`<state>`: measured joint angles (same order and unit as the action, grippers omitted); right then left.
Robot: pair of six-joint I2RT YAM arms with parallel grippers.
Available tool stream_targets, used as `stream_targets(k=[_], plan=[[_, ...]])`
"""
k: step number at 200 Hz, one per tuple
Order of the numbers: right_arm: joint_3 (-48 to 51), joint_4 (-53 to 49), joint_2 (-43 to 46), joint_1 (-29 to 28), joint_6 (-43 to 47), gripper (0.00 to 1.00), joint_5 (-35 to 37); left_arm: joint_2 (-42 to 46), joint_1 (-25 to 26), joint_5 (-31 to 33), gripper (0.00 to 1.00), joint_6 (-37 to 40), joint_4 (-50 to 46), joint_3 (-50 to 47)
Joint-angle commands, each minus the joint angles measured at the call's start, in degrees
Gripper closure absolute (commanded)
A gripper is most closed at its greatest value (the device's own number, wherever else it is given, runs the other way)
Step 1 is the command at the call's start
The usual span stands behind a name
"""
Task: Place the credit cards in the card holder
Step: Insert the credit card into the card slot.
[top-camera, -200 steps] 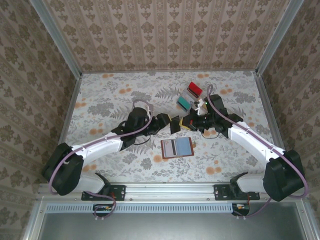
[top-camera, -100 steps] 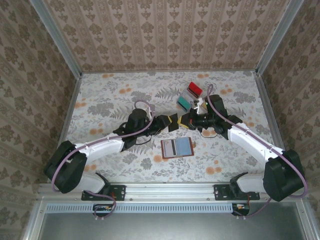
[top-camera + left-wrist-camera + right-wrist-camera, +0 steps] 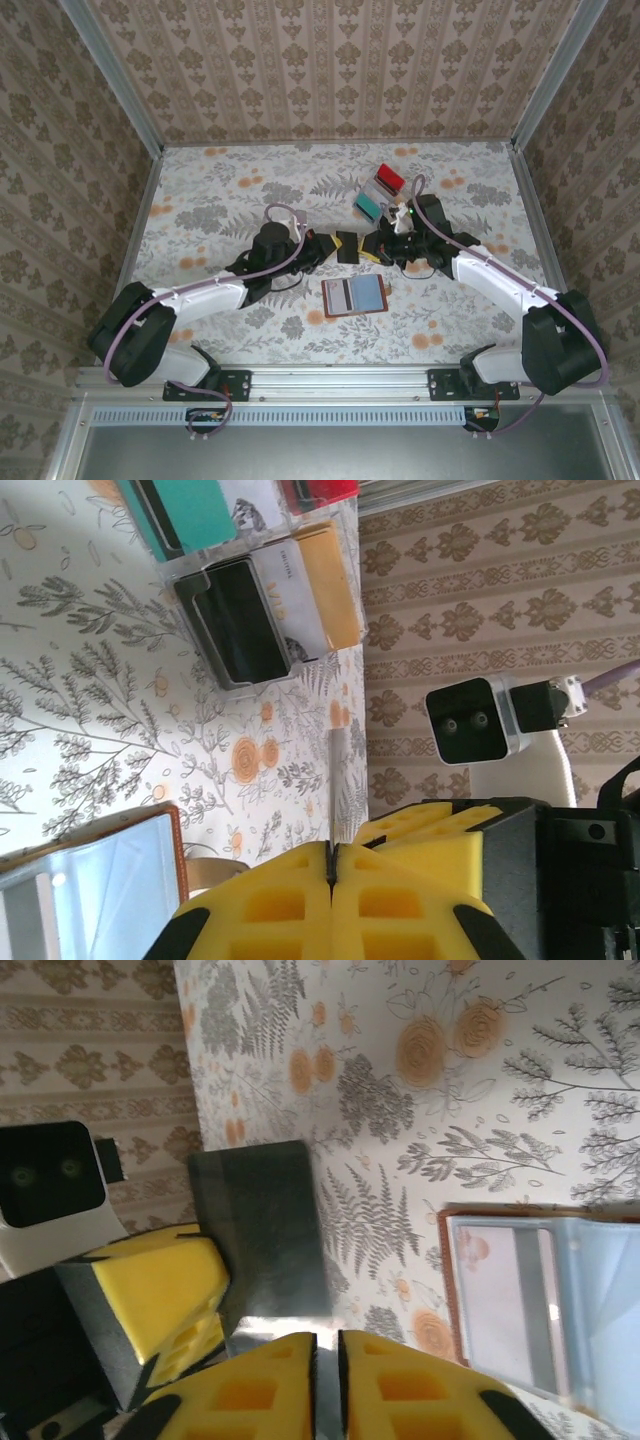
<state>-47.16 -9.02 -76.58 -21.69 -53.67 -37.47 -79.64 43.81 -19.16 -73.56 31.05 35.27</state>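
Observation:
A dark grey credit card (image 3: 347, 246) hangs above the table between the two arms. My left gripper (image 3: 331, 848) is shut on it, and the card (image 3: 334, 780) rises edge-on from between the yellow pads. In the right wrist view the same card (image 3: 262, 1225) shows its face. My right gripper (image 3: 328, 1345) is beside that face, its pads nearly together with only a thin slit and nothing between them. The brown card holder (image 3: 354, 296) lies open on the table nearer the bases. A pale striped card (image 3: 505, 1300) sits in its left pocket.
A clear slotted rack (image 3: 380, 195) with red, teal, yellow and dark pieces stands behind the grippers; in the left wrist view the rack (image 3: 260, 590) is at the top. Metal-framed walls ring the floral table (image 3: 230, 190).
Both grippers have stayed close together at the table's middle with the dark card between them. The right wrist has shifted slightly toward the near side. The card holder has not moved.

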Motion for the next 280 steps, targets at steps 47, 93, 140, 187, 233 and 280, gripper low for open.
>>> stream_targets(k=[47, 93, 140, 187, 233, 280], plan=[[2.0, -14.1, -2.0, -0.7, 13.9, 0.77, 7.5, 4.2, 7.5, 13.7, 1.00, 5.7, -16.2, -1.3], [3.1, -14.7, -7.3, -1.8, 16.8, 0.82, 8.1, 0.6, 11.4, 17.3, 1.00, 4.1, -11.6, -4.2], [3.2, -17.0, -11.1, -1.8, 18.4, 0.88, 16.1, -4.6, 13.3, 18.1, 1.00, 2.9, -4.9, -4.8], [4.8, -16.4, -14.0, -1.8, 18.1, 0.90, 19.5, -10.2, 14.0, 18.0, 1.00, 1.2, -0.2, -5.2], [6.0, -14.7, -16.4, -1.8, 17.8, 0.90, 19.4, -13.7, 15.2, 18.8, 1.00, 0.3, -0.1, -4.9], [6.5, -13.5, -16.9, -1.8, 17.4, 0.90, 18.3, -14.3, 15.9, 20.1, 1.00, -0.1, -0.7, -5.5]])
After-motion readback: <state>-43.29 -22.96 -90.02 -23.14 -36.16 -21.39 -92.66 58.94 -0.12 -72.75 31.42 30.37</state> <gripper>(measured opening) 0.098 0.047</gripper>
